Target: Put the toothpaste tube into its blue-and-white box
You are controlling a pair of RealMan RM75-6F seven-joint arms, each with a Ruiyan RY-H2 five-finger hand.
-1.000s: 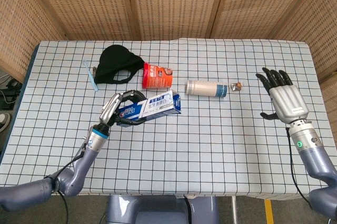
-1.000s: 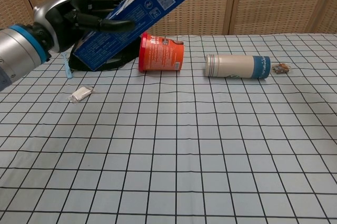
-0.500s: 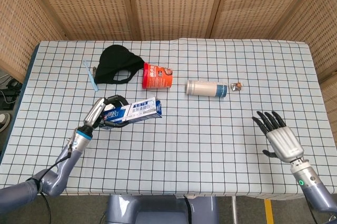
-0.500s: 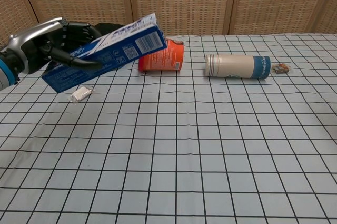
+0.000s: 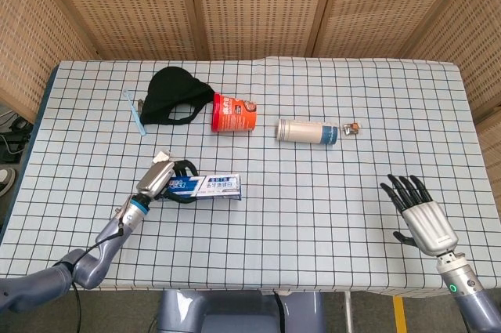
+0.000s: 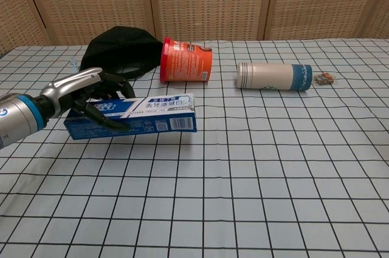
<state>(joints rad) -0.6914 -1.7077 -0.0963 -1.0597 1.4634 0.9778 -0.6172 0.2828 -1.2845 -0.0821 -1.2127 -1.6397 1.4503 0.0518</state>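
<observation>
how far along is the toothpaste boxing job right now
Done: no loose tube shows in either view, so it may already be inside, though the pictures cannot confirm that. In hand: the left hand grips the blue-and-white box, which lies low and level over the table. Left: letting go of the box. The right hand hangs open, holding nothing.

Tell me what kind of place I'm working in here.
Probably a staged test setup, not a home: a table under a checked cloth, woven screens closing it in, and unrelated props scattered about, such as a toothpaste box in the left hand, an orange cup and a tumbler.
</observation>
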